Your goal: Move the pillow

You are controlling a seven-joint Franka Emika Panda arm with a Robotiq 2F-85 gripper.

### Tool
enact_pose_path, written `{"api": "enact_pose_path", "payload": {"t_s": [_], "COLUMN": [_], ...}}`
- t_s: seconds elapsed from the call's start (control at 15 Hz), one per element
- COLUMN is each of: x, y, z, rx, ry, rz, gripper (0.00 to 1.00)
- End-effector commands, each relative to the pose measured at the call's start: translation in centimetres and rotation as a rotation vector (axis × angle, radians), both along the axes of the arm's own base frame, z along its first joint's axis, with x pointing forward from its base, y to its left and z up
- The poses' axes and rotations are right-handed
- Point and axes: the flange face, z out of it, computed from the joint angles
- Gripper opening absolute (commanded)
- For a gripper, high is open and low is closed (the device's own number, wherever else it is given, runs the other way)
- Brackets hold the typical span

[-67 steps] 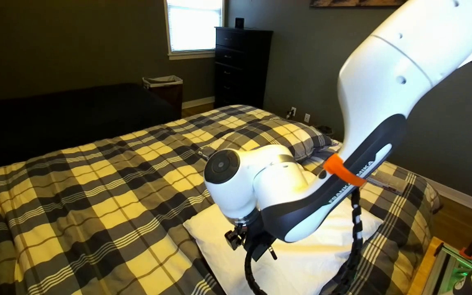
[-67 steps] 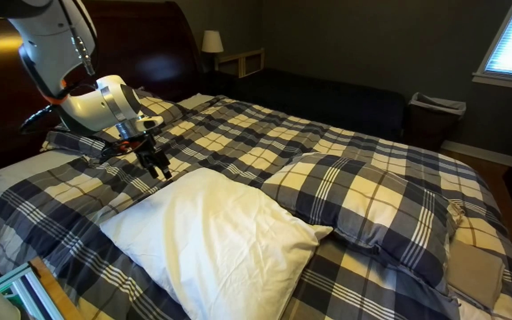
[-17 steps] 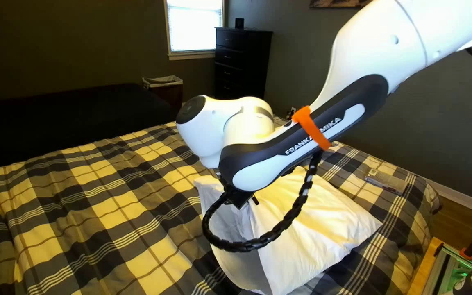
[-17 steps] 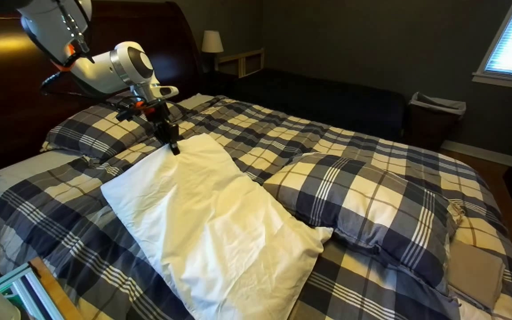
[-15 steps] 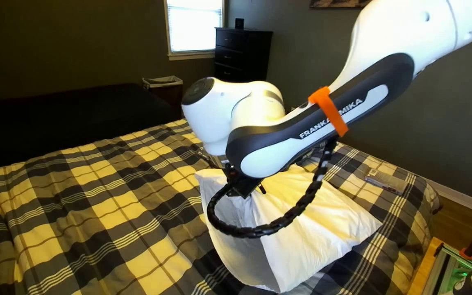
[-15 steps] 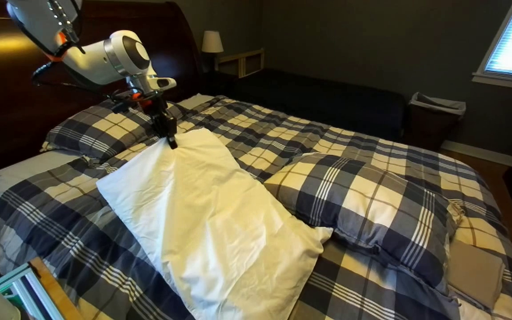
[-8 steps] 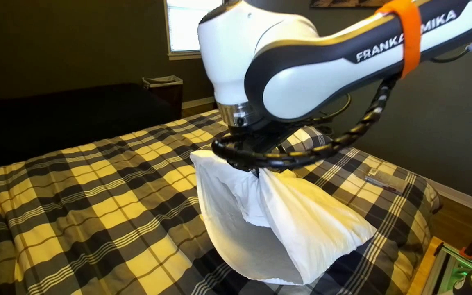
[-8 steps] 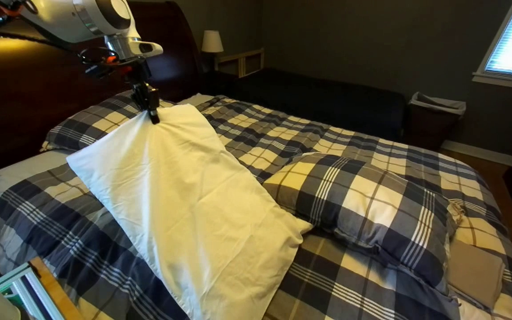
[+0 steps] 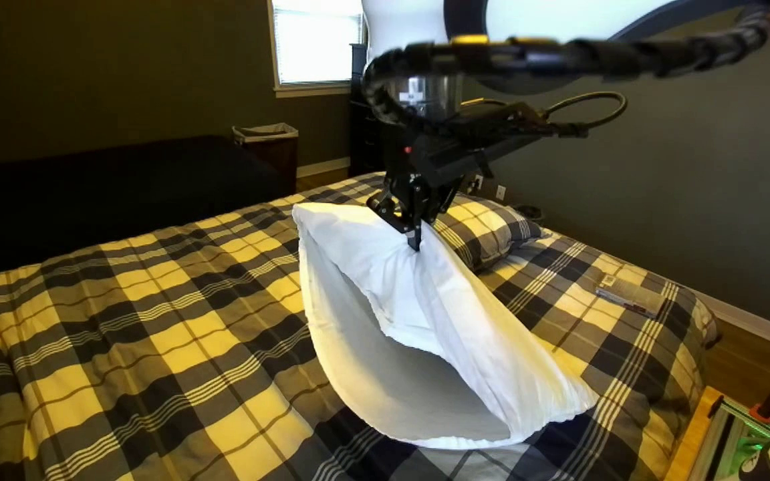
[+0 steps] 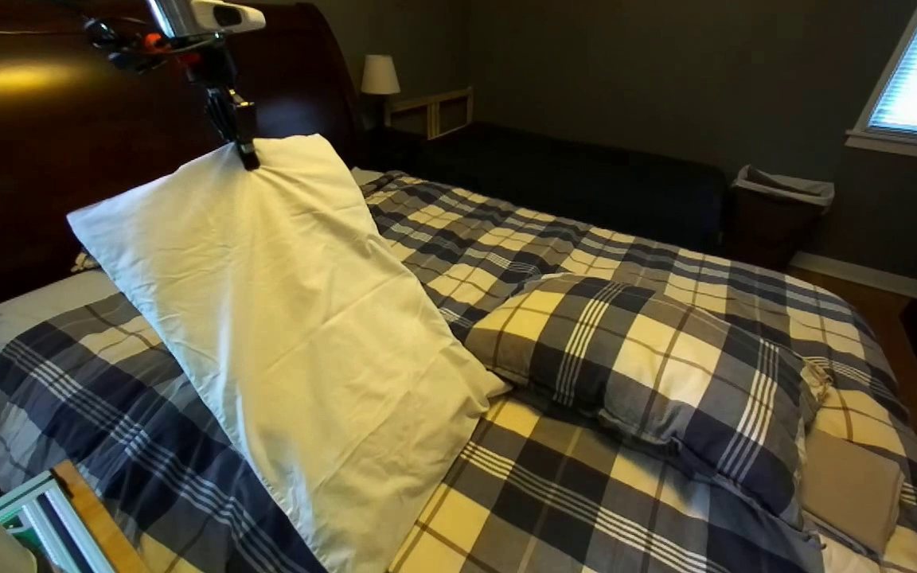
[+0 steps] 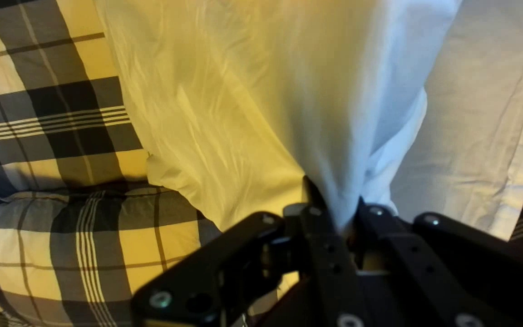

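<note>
The white pillow (image 9: 498,347) hangs from my gripper (image 9: 415,239), which is shut on a pinched fold of its upper edge. Folds fan out from the grip, and a shaded hollow shows on its near side. In an exterior view the pillow (image 10: 307,334) slopes down from the gripper (image 10: 248,155), with its lower part still on the plaid bedding. Seen from the wrist, white cloth of the pillow (image 11: 243,127) runs up into the gripper (image 11: 336,209) between the black fingers. The pillow's underside is mostly hidden.
A plaid pillow (image 10: 649,358) lies beside the white one on the bed, with a grey folded cloth (image 10: 852,489) beyond it. A dark headboard (image 10: 291,119) rises behind the gripper. A flat package (image 9: 629,295) rests on the bedding. A wood-edged metal frame (image 10: 100,517) stands at the bedside.
From resting flat, the pillow was gripped by its edge and raised. Over the last second my gripper has climbed, and the pillow has slid away from the plaid pillow, toward the headboard.
</note>
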Motion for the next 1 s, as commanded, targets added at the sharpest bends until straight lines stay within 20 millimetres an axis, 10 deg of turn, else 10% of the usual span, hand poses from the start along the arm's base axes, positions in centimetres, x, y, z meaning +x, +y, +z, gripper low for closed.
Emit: {"api": "enact_pose_path", "payload": {"t_s": [0.0,0.27,0.93], "x": [-1.5,-1.0,-0.5], "y": [-1.7,-6.0,-4.1], "z": [5.3,6.8,4.6], "rx": [0.066,0.023,0.023], "ry": [-0.061,-0.049,-0.033], "rz": [-0.084,-0.073,-0.075], "gripper": [0.03,0.03,0.11]}}
